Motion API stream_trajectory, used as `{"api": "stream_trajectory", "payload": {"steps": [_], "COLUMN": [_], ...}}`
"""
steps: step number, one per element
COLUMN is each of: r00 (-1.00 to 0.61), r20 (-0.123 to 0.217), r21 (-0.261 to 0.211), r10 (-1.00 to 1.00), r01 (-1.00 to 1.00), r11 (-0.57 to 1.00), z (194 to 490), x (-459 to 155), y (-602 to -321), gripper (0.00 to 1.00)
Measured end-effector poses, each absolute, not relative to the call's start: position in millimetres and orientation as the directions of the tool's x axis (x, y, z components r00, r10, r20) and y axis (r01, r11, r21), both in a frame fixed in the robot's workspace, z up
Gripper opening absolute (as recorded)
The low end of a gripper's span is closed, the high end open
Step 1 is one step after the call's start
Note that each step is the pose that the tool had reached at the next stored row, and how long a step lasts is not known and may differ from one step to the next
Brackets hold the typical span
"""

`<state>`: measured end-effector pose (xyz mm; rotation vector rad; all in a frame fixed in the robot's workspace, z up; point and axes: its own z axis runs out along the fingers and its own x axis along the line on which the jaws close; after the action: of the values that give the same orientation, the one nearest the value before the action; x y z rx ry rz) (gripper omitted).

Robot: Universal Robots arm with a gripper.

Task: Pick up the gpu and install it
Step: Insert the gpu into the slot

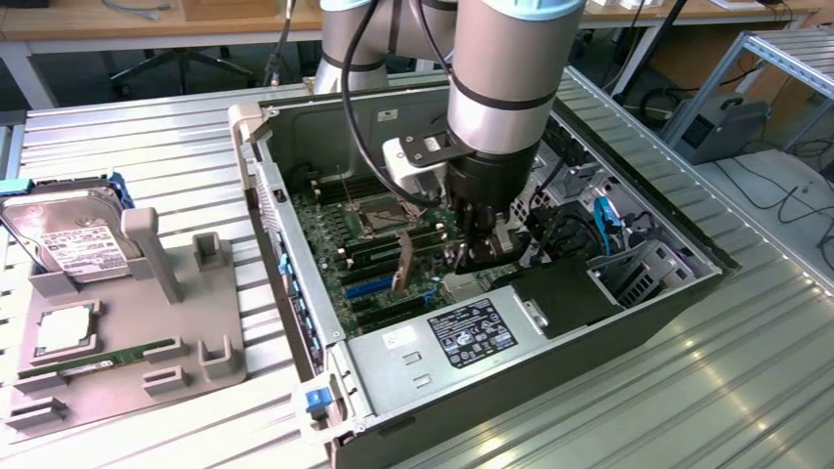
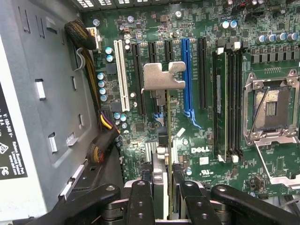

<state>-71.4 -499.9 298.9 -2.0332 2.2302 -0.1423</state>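
The gpu (image 2: 165, 93), in the claw (image 2: 165, 197), hangs inside the case (image 1: 612, 337) over the motherboard (image 2: 215, 28).

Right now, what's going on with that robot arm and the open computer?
The arm has its claw down inside the open PC case, shut on the gpu. The card is held on edge over the motherboard, its metal bracket hanging above the expansion slots next to the blue slot. It does not look seated yet. On the exterior view's left, a grey tray holds a hard drive and a memory stick.
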Motion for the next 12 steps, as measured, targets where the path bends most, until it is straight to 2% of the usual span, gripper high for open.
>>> {"api": "stream_trajectory", "payload": {"steps": [12], "r00": [-0.09], "r20": [-0.025], "r21": [-0.15], "r10": [-0.996], "r01": [-0.984], "r11": [0.093], "z": [293.2], "x": [-72.2], "y": [-499.9], "gripper": [0.27]}}
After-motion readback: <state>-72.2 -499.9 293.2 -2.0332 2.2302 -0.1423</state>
